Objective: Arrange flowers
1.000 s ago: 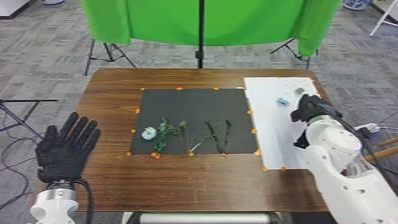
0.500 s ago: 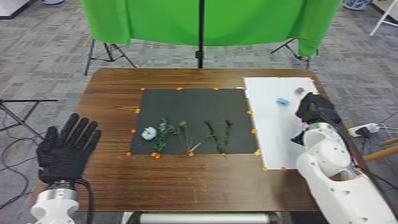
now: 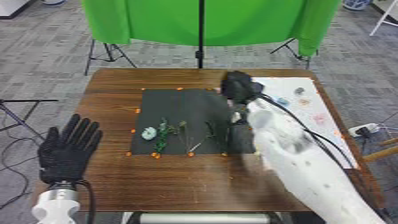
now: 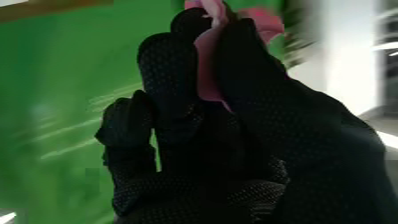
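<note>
Behind — green cloth [image 3: 160,25], right hand [image 3: 240,87] hiding corner of mat [image 3: 178,107]

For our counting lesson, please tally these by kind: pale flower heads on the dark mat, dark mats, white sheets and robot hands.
Pale flower head: 1
Dark mat: 1
White sheet: 1
Robot hands: 2, left hand and right hand
Total: 5

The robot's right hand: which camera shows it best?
The right wrist view, where the right hand is close up, pinching a pink thing. The head view shows it smaller, near the far right corner of the dark mat.
</note>
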Action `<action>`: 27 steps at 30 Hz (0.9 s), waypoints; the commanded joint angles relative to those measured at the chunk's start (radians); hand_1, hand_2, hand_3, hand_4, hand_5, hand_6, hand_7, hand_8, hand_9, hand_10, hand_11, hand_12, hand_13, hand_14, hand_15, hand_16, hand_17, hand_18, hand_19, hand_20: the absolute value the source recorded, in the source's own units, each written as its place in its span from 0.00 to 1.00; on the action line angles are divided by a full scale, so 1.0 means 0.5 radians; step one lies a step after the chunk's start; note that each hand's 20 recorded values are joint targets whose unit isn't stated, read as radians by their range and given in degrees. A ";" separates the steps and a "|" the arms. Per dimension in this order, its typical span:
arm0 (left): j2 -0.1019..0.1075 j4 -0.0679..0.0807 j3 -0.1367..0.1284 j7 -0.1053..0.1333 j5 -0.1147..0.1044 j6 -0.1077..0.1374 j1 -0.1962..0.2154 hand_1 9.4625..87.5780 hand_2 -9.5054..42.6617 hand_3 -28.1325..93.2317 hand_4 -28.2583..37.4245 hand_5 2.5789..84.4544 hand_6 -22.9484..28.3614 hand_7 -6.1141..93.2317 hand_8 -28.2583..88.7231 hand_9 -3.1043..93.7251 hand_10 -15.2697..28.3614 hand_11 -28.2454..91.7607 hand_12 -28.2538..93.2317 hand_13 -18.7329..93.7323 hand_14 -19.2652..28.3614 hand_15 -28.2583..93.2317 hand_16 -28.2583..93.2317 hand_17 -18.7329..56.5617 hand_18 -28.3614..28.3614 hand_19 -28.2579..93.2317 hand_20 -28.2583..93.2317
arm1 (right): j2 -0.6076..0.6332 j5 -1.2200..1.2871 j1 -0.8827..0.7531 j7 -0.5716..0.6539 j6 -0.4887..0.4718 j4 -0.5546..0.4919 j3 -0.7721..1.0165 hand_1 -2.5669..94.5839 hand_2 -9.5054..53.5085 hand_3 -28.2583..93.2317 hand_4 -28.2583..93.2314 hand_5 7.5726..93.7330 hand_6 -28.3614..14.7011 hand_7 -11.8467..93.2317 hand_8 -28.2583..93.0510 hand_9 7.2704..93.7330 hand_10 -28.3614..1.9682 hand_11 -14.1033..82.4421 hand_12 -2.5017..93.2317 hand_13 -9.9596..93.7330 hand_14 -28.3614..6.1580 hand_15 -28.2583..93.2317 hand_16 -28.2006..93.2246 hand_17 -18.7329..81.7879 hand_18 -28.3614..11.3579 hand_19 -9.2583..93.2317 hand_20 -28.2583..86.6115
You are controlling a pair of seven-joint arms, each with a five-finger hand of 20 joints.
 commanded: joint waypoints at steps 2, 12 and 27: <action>0.070 0.048 0.104 0.022 -0.005 0.020 -0.130 0.21 0.50 0.86 0.00 0.50 0.64 0.16 0.17 0.41 0.70 0.39 0.31 0.40 0.74 0.49 0.18 0.15 0.74 0.50 0.33 | -0.622 -0.598 0.271 -0.295 -0.280 0.252 -0.147 0.67 0.00 0.83 0.00 0.82 0.67 0.42 0.22 0.93 0.57 0.24 0.43 0.77 0.57 0.67 0.57 0.52 0.15 0.98 0.63; 0.146 0.047 0.138 0.045 -0.016 0.005 -0.155 0.21 0.50 0.85 0.00 0.50 0.64 0.16 0.17 0.41 0.70 0.39 0.31 0.40 0.74 0.49 0.18 0.15 0.74 0.50 0.33 | -0.854 -0.988 0.189 -0.335 -0.484 0.468 -0.143 0.66 0.00 0.83 0.00 0.81 0.67 0.42 0.21 0.92 0.58 0.23 0.42 0.76 0.58 0.67 0.57 0.51 0.15 0.97 0.64; 0.134 0.069 0.147 0.015 -0.035 0.004 -0.189 0.21 0.51 0.86 0.00 0.51 0.64 0.17 0.17 0.41 0.71 0.39 0.31 0.40 0.75 0.50 0.18 0.15 0.74 0.50 0.33 | -0.844 -0.841 0.177 -0.177 -0.652 0.402 -0.190 0.63 0.00 0.84 0.00 0.70 0.64 0.44 0.17 0.68 0.51 0.33 0.20 0.68 0.55 0.68 0.54 0.49 0.14 0.96 0.64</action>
